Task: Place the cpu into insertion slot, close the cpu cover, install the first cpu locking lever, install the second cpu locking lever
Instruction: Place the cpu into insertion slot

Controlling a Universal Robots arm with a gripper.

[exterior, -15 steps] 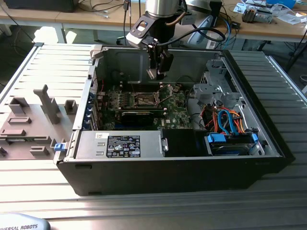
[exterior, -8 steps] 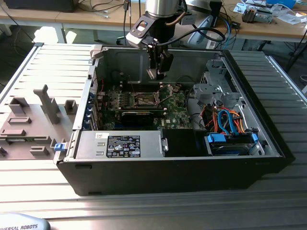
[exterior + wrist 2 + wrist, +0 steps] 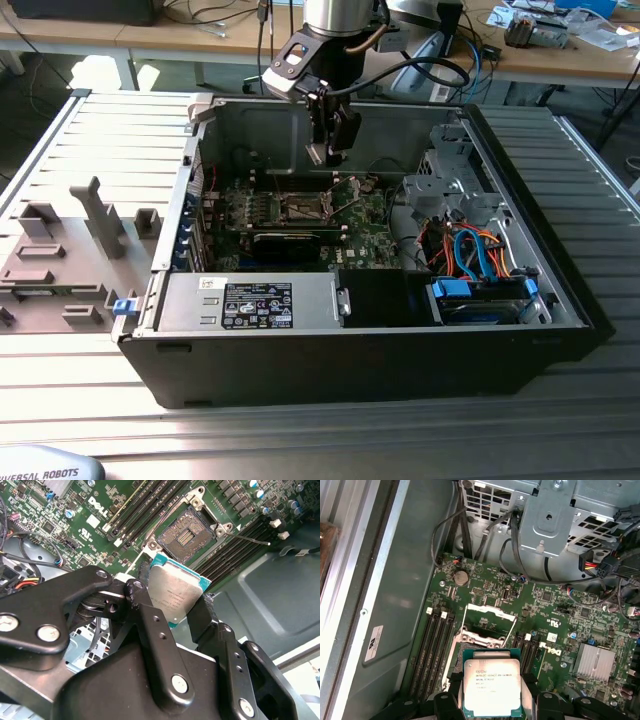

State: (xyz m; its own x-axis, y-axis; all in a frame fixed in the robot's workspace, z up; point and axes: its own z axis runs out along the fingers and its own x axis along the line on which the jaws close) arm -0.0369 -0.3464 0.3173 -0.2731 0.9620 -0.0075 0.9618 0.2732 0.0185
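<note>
Pincer [image 3: 170,605], pointing down, grips cpu [image 3: 491,687] above open socket [image 3: 187,532].

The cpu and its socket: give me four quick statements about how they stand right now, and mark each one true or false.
1. The gripper is shut on the cpu. True.
2. The cpu is seated in the socket. False: it is held above the motherboard, and the socket is empty.
3. The cpu cover is closed over the socket. False: it stands raised, leaving the socket exposed.
4. The computer case lies open with the motherboard facing up. True.
</note>
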